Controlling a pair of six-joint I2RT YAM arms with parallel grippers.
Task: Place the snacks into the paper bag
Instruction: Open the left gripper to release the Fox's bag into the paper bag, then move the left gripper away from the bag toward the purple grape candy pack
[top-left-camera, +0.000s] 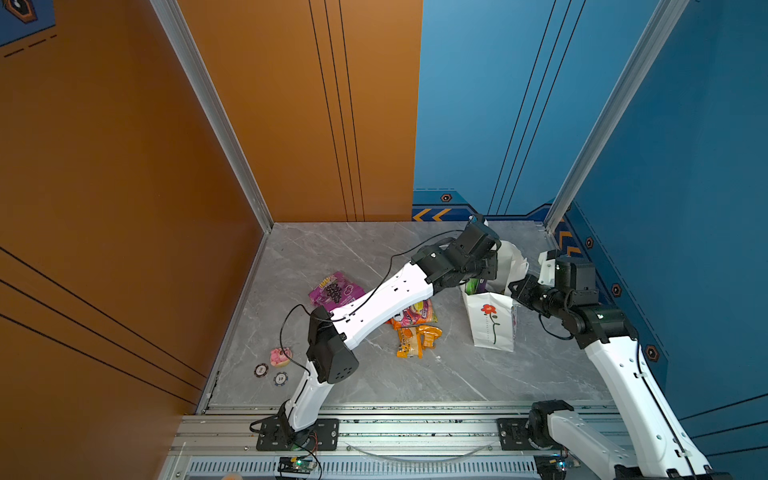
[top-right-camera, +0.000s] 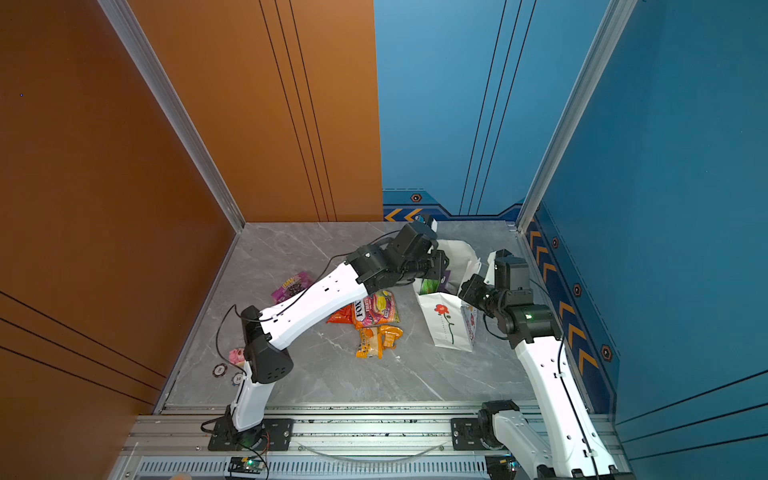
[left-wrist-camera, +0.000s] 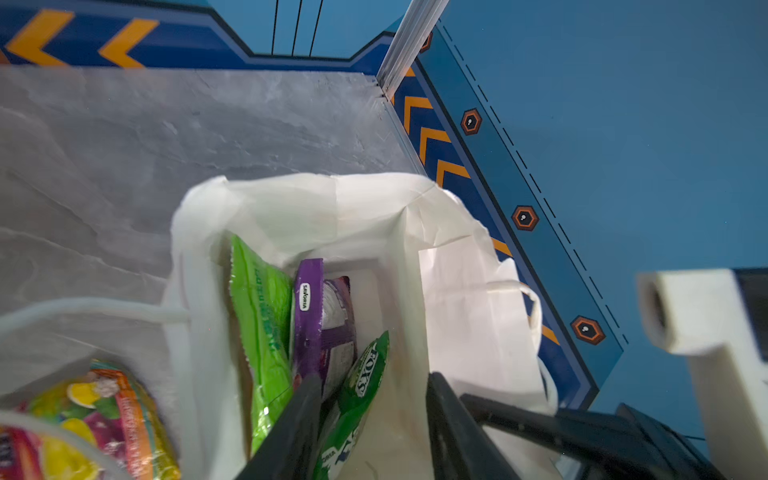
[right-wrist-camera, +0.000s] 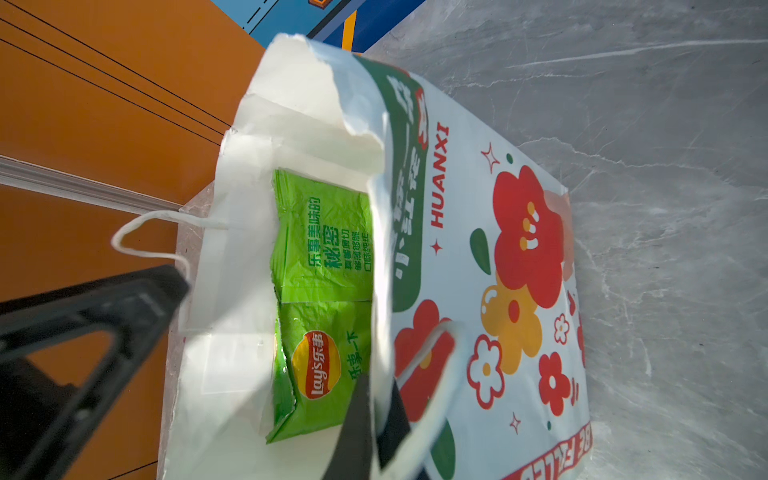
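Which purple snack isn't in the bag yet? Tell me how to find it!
Look at the grey marble table, on the side nearer the orange wall. The purple packet lies flat there, beside the left arm's white link, apart from the orange and yellow packets bunched nearer the paper bag. It is the only purple one outside the bag, with dark grapes on it.

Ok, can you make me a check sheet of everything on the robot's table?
Surface: grey marbled tabletop.
Job's things: paper bag upright, open; large green Lay's packet, purple packet, small green Fox's packet inside; purple grape packet, orange-pink FOX'S packet, red-orange packet, small orange-yellow packets lie outside.
Clutter: pink toy, two poker chips by left arm.
Tools: left tool open at the bag's mouth; right tool shut on the bag's rim.
Cables: black cable loops beside left arm.
Surroundings: orange wall, blue wall.
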